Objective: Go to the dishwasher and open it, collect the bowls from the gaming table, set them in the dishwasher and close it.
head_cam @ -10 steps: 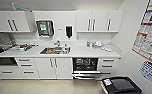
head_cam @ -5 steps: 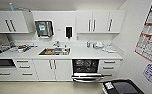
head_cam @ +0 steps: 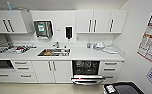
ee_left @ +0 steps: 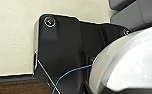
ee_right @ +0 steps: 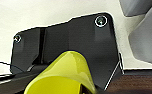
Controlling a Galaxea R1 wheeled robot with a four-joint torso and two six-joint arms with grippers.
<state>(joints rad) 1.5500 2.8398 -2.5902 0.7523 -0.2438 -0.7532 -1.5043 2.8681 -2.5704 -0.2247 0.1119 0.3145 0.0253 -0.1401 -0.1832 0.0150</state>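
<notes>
White bowl (ee_left: 132, 65) loomed large, close under left wrist camera; yellow-green bowl (ee_right: 64, 75) likewise under right wrist camera. Whether either was gripped, and how fingers stood, could not be told: fingers hidden on both arms. Black-topped bin (head_cam: 123, 88) sat at near right, cut off by frame edge. Farther ahead, slightly right of centre, dishwasher (head_cam: 86, 71) stood under kitchen table (head_cam: 92, 53), door dropped open toward robot, dark racks showing. Sink (head_cam: 54, 52) lay left of it. Rack detail too blurred to read.
</notes>
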